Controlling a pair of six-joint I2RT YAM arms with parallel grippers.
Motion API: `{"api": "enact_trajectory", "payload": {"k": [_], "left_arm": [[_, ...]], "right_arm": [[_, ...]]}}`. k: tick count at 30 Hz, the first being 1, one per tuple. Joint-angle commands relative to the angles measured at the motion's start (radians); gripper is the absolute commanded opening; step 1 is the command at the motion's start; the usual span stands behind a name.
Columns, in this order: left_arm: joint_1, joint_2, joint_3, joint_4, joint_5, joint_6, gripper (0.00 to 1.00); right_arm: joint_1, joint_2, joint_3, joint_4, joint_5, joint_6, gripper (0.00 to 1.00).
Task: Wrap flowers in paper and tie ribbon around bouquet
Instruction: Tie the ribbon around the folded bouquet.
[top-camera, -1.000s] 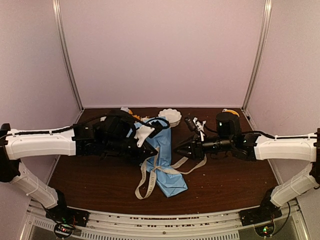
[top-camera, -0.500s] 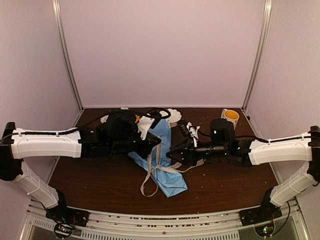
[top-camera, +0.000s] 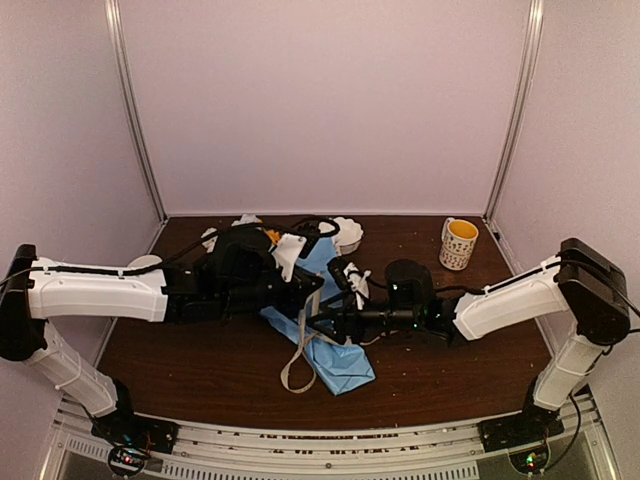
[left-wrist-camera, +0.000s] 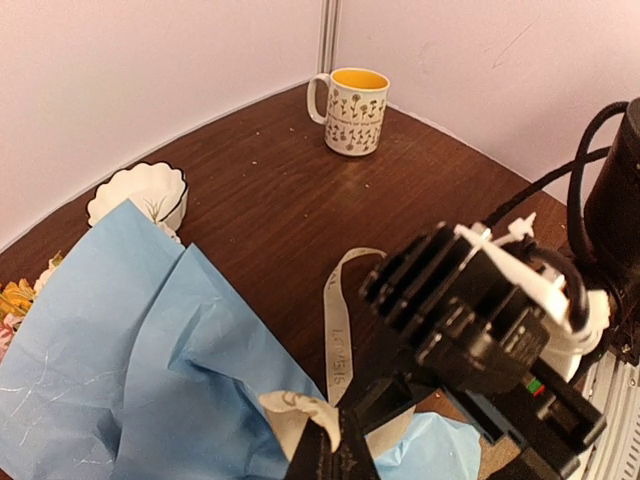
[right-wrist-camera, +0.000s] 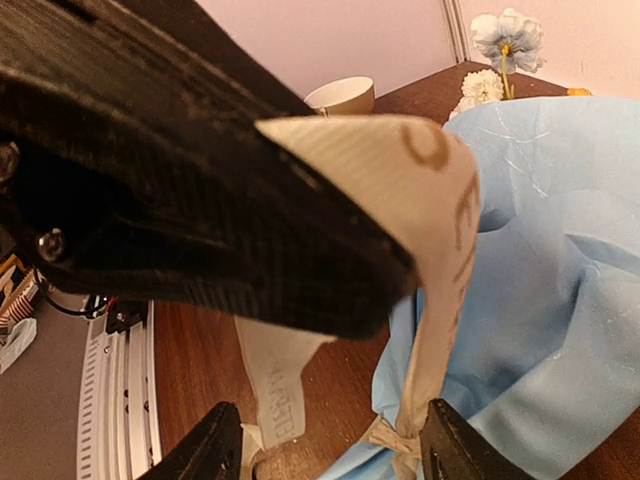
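Observation:
The bouquet (top-camera: 335, 360) lies mid-table, wrapped in light-blue paper (left-wrist-camera: 120, 340). A pale blue and a white bloom of the flowers (right-wrist-camera: 505, 35) stick out at its far end. The beige ribbon (left-wrist-camera: 337, 335) is knotted round the cone, and its tails hang toward the table's front (top-camera: 293, 372). My left gripper (left-wrist-camera: 340, 455) is shut on a loop of ribbon (right-wrist-camera: 425, 170) lifted above the knot. Right beside it, my right gripper (right-wrist-camera: 330, 455) stands open, its fingers (right-wrist-camera: 215, 445) spread either side of the hanging ribbon strand just above the paper. In the top view both grippers meet over the bouquet (top-camera: 316, 300).
A patterned mug (top-camera: 459, 243) with a yellow inside stands at the back right. A white scalloped bowl (top-camera: 349, 232) sits behind the bouquet. A pale cup (top-camera: 145, 262) shows at the left behind my left arm. Walls close in the back and both sides.
My right arm has reached left to the bouquet and its jaws have opened wider. My left gripper has shifted slightly right, still holding the ribbon. The mug has come fully into view.

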Motion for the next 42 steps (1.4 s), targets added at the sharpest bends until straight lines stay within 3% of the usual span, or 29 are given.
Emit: {"api": "enact_trajectory", "payload": {"k": [1,10,16,33,35,39,42], "left_arm": [[0.000,0.008,-0.012,0.066,-0.013,-0.016,0.00],[0.000,0.009,-0.016,0.067,-0.019,-0.018,0.00],[0.000,-0.003,-0.033,0.085,-0.018,-0.020,0.00],[0.000,-0.011,-0.047,0.092,-0.010,-0.023,0.00],[0.001,-0.011,-0.047,0.095,-0.007,-0.023,0.00],[0.001,-0.016,-0.050,0.091,-0.019,-0.027,0.00],[0.004,-0.027,-0.051,0.072,-0.029,-0.031,0.00]], "right_arm": [[0.019,0.057,0.047,0.154,0.050,0.040,0.64],[0.039,0.099,0.086,0.132,0.114,0.062,0.62],[0.034,0.100,0.098,0.058,0.156,0.050,0.49],[0.009,0.094,0.115,0.002,0.176,0.030,0.54],[0.009,0.120,0.138,0.010,0.127,0.029,0.46],[0.009,0.128,0.147,0.030,0.095,0.035,0.15],[0.003,0.113,0.110,0.065,0.075,0.027,0.00]]}}
